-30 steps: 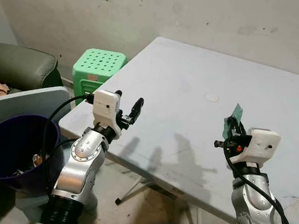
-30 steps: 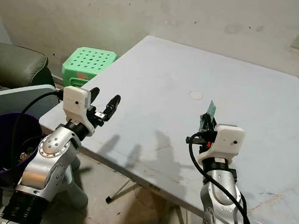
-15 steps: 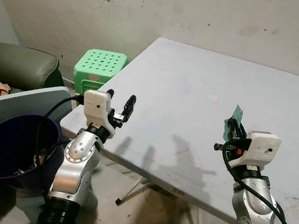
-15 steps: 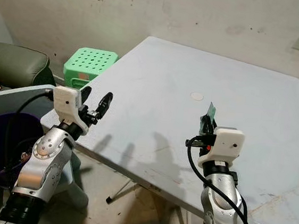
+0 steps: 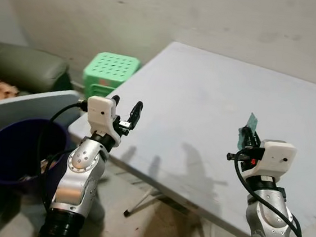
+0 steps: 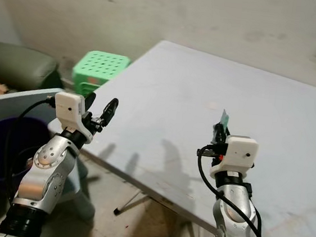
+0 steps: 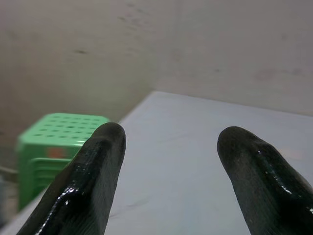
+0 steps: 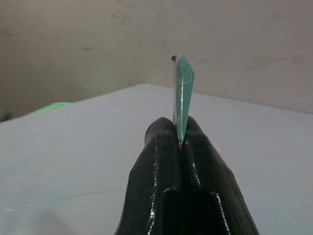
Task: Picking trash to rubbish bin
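Observation:
A thin green wrapper (image 5: 250,124) sticks up from between the fingers of my right gripper (image 5: 250,135), which is shut on it above the near right part of the white table (image 5: 217,96). In the right wrist view the green wrapper (image 8: 182,93) stands edge-on out of the closed fingertips. My left gripper (image 5: 126,110) is open and empty, raised over the table's near left corner; its two black fingers (image 7: 90,181) are spread apart. A dark purple rubbish bin (image 5: 16,149) stands on a grey plastic chair at the far left, with some scraps inside.
A green plastic stool (image 5: 111,71) sits by the wall left of the table. The grey chair's back is behind the bin, and a dark green sofa (image 5: 22,64) fills the far left. Bare concrete floor lies under the table's near edge.
The camera has swung slightly, shifting the whole scene right. My left gripper drew back toward the table's corner. The right gripper still holds the wrapper in the same place.

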Controlling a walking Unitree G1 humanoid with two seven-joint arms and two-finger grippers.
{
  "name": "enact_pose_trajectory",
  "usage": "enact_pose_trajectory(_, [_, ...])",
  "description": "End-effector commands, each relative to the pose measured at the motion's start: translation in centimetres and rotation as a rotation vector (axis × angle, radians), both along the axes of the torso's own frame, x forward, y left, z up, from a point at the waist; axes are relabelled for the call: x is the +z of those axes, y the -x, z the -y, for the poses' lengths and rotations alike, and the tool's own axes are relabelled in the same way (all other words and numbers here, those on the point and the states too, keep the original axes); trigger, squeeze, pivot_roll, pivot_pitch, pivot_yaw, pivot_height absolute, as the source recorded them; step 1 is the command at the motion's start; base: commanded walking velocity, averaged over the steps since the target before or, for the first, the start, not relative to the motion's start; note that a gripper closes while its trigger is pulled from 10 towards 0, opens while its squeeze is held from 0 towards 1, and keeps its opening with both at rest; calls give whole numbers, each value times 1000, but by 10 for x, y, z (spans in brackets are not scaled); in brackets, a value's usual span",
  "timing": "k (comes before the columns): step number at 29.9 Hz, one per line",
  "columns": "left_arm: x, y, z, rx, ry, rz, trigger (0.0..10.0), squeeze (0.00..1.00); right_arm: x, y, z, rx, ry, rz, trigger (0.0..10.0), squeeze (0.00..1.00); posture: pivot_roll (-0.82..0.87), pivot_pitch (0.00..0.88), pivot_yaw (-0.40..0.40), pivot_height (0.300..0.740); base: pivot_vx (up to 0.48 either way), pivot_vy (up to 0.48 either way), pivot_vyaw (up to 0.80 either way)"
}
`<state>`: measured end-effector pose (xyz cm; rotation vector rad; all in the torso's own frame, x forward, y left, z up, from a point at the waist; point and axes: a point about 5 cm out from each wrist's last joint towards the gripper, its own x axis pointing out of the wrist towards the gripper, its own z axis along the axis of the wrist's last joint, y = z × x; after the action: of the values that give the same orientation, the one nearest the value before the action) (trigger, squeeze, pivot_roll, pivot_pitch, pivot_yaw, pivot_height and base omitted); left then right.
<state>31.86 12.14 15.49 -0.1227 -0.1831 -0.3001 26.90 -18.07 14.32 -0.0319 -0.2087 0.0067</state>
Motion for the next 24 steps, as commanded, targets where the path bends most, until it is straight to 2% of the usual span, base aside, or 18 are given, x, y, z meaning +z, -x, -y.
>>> enact_pose_trajectory(1, [2,-2,1,-3,-5,4,10000,0,1,0,0,-8,6,2,10000,0,-61,11,27,740,0,0,800])
enact_pose_trajectory(7, [3,-6,2,-16,8,-13,10000,0,1,-2,1,-13,5,-3,10000,0,-60,13,25,740,0,0,800])
enact_pose_trajectory(12, [2,-5,2,-9,4,-18,10000,0,1,-2,1,-10,5,-4,10000,0,-57,18,20,740,0,434,800])
enact_pose_trajectory(24, [-2,-5,-1,42,-7,-52,10000,0,1,-4,0,4,14,-15,10000,0,-46,36,5,740,0,0,800])
